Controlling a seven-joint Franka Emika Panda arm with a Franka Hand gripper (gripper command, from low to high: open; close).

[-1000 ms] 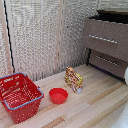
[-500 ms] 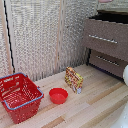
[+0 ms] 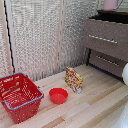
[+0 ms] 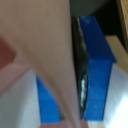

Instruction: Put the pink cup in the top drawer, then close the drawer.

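Landmark: the storage unit [image 3: 107, 42], a dark-brown chest at the exterior view's right, its far side cut off by the frame edge.
Pink recepticle: only its lower part [image 3: 111, 4] shows in the exterior view, at the very top edge above the storage unit; the rim is cut off, but the handle shows at the right side, and whether it rests on the chest or hangs just above it cannot be told.
Same thing up close: in the wrist view a broad pale-pink surface [image 4: 47, 45] fills much of the picture, blurred and too near to show any shape.
Highest section of the storage unit: the upper drawer front [image 3: 106, 36] with its silver bar handle stands out from the dark gap above it, so it looks pulled open; its inside is hidden.
Lower drawer: [image 3: 107, 62] below it, with a like handle, partly cut off at the right.
Claw: [image 4: 82, 75] seen only in the wrist view; one blue fingertip [image 4: 97, 65] lies beside the pink wall with a dark pad against it, the other is mostly hidden behind the pink, so the claw appears closed around the pink recepticle.
Arm: out of frame in the exterior view, save a blurred white shape [image 3: 124, 74] at the right edge, which cannot be identified.
Surface: pale wood planks [image 3: 95, 107] in front of the storage unit.
Snack box: [image 3: 73, 80] upright on the surface, near the storage unit's lower corner; its print is unreadable.
Red bowl: [image 3: 58, 95] farther from the storage unit than the box.
Red wire basket: [image 3: 19, 96] farthest from the storage unit, its contents not visible.
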